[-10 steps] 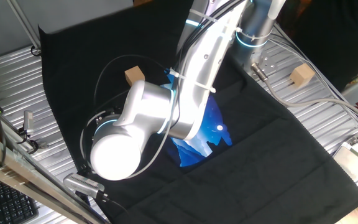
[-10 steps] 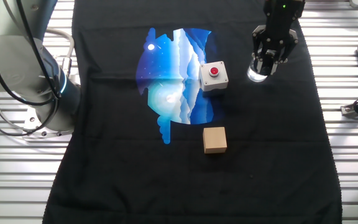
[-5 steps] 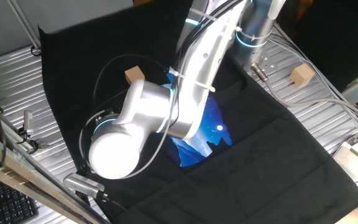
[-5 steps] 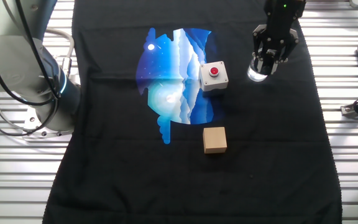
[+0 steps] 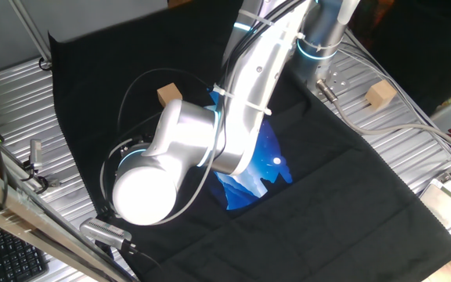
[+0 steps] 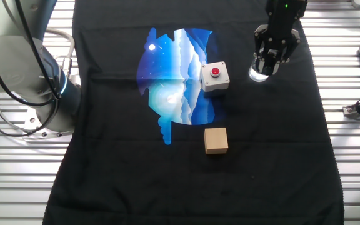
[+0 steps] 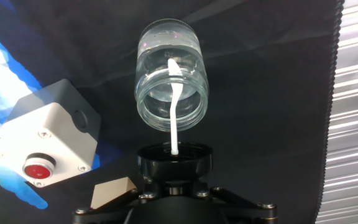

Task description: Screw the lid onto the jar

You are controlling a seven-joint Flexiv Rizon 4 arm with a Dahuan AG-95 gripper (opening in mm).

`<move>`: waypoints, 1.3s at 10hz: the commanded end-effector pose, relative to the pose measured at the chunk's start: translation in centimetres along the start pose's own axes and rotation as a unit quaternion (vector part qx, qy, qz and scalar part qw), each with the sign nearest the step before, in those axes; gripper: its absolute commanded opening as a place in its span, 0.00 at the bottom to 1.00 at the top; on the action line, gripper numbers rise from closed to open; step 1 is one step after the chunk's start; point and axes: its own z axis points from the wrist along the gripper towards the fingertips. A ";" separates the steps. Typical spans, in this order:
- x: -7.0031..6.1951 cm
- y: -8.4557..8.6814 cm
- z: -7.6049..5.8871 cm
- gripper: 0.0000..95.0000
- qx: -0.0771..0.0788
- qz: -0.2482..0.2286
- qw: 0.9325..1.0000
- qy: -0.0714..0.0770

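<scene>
The jar (image 7: 170, 73) is a small clear cylinder standing open-mouthed on the black cloth, just right of the red-button box. In the other fixed view the jar (image 6: 258, 75) shows as a pale glint under the hand. The black lid (image 7: 174, 159) sits at the hand's tip, directly above the jar's mouth and a little off it. My gripper (image 7: 174, 167) is shut on the lid; its fingers are mostly hidden behind it. A thin white streak runs from the jar's inside to the lid. In the other fixed view my gripper (image 6: 270, 61) hangs over the jar. In the one fixed view the arm hides the jar and lid.
A white box with a red button (image 6: 214, 76) stands left of the jar. A tan wooden cube (image 6: 215, 140) lies nearer the front, and another cube (image 5: 380, 94) rests on the metal table. The black cloth (image 6: 274, 156) carries a blue print (image 6: 170, 81).
</scene>
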 end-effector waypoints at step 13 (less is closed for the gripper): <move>-0.2 -0.1 -0.3 0.20 -0.002 0.002 1.000 0.008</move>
